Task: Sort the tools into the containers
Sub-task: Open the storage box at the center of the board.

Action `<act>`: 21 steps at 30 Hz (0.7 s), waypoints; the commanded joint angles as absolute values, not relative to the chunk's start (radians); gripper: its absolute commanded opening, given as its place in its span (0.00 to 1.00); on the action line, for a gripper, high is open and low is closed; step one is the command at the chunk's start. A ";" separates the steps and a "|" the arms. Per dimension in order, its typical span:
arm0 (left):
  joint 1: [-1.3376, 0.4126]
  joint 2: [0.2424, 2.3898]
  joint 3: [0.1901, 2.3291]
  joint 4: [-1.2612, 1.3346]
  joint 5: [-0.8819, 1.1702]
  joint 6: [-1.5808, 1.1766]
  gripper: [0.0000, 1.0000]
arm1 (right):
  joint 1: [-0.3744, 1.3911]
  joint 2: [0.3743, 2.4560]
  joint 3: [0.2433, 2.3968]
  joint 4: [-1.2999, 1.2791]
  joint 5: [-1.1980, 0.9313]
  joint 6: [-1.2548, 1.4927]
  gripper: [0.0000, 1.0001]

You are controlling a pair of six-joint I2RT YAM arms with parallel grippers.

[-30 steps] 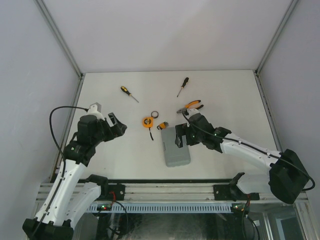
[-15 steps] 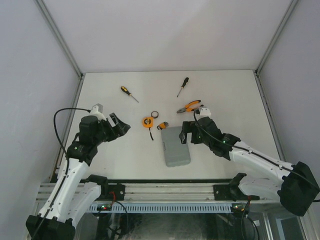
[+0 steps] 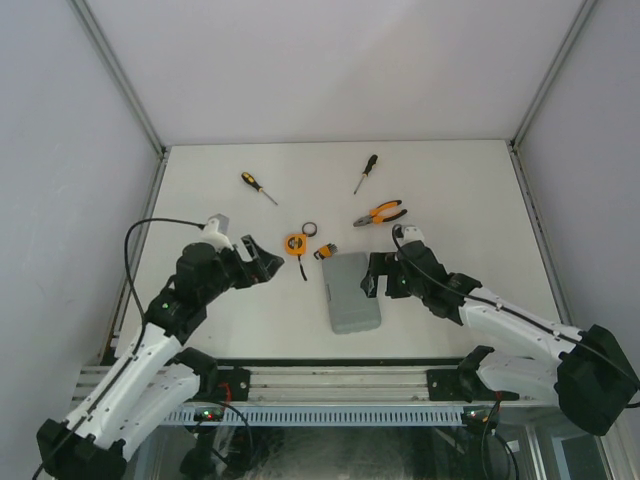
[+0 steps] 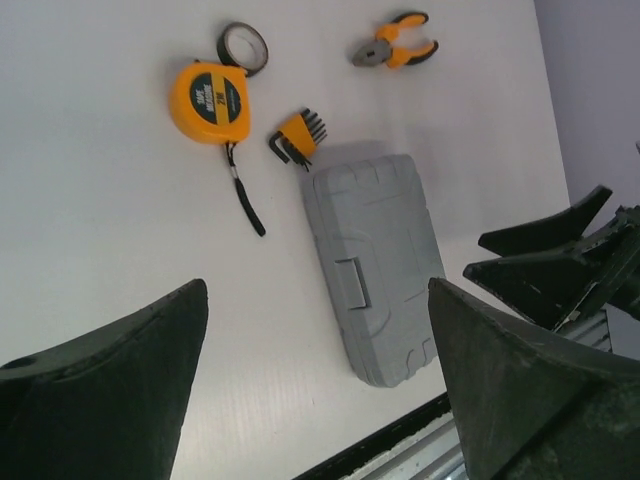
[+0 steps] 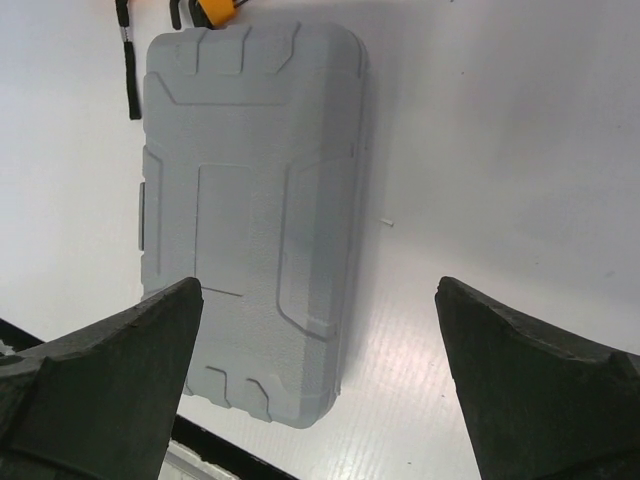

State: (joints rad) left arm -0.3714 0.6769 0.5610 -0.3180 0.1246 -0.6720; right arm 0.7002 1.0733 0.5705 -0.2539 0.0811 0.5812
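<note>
lying shut on the table point(image 3: 460, 180) near its front edge, the grey tool case point(image 3: 352, 295) has the hex key set point(image 3: 327, 252) just off its far left corner, the tape measure point(image 3: 295, 243) and black ring point(image 3: 311, 229) beyond, and the pliers point(image 3: 381, 213), left screwdriver point(image 3: 258, 186) and right screwdriver point(image 3: 366, 173) farther back. the right gripper point(image 3: 371, 275) hangs by the case's right edge, spread and empty. the left gripper point(image 3: 264, 259), also spread and empty, hangs left of the tape measure.

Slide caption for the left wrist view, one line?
Open left gripper facing the closed grey case; tape measure, black ring, hex key set and pliers lie loose beyond it.
</note>
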 commanded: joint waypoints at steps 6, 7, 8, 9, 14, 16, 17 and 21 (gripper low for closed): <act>-0.713 0.859 0.607 -0.258 -0.148 -0.759 0.82 | 0.695 1.139 0.564 -0.129 -0.008 0.666 0.93; -0.738 0.887 0.617 -0.258 -0.165 -0.763 0.80 | 0.695 1.144 0.562 -0.120 -0.013 0.673 0.93; -0.759 0.916 0.627 -0.258 -0.180 -0.767 0.78 | 0.695 1.148 0.557 -0.112 -0.016 0.681 0.92; -0.778 0.945 0.635 -0.258 -0.194 -0.775 0.76 | 0.695 1.150 0.551 -0.103 -0.018 0.690 0.92; -0.834 1.082 0.693 -0.268 -0.250 -0.811 0.69 | 0.695 1.154 0.521 -0.066 -0.020 0.730 0.89; -0.847 1.127 0.718 -0.271 -0.253 -0.818 0.68 | 0.697 1.155 0.510 -0.052 -0.024 0.744 0.87; -0.853 1.146 0.726 -0.266 -0.250 -0.819 0.67 | 0.699 1.156 0.506 -0.045 -0.027 0.749 0.87; -0.872 1.209 0.753 -0.252 -0.234 -0.816 0.66 | 0.708 1.172 0.495 -0.034 -0.033 0.757 0.82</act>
State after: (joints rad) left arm -0.8532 1.1732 0.6884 -0.2924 -0.2096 -0.7963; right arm 0.7010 1.1618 0.4988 -0.1028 -0.0212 0.7238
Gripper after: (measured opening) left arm 0.669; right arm 0.839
